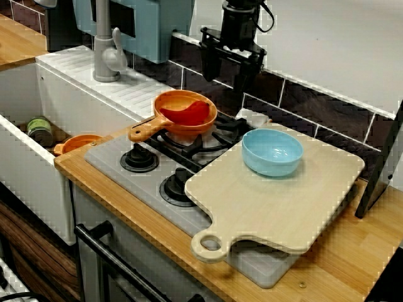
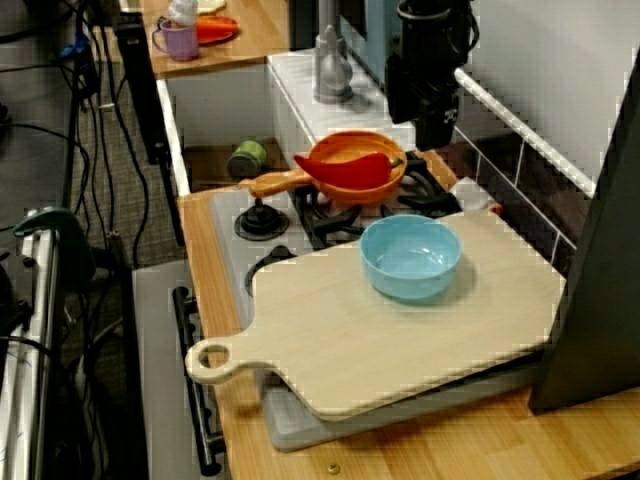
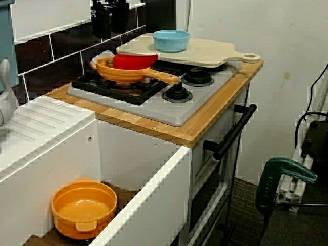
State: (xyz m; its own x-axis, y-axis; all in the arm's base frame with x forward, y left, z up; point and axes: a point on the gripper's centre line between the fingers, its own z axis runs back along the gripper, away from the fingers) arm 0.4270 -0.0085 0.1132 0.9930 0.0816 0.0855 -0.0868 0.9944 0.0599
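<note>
The gripper [image 1: 231,70] hangs above the stove's [image 1: 108,162] back edge, its fingers spread apart and holding nothing. Below them and a little toward the stove's front sits the orange pan [image 1: 171,100] on the left rear burner. Its handle runs toward the stove's front edge, and the red pepper [image 1: 189,114] lies inside. There is one pan, one pepper, and one blue bowl [image 1: 272,152] on one cutting board [image 1: 271,204] covering the stove's right side.
</note>
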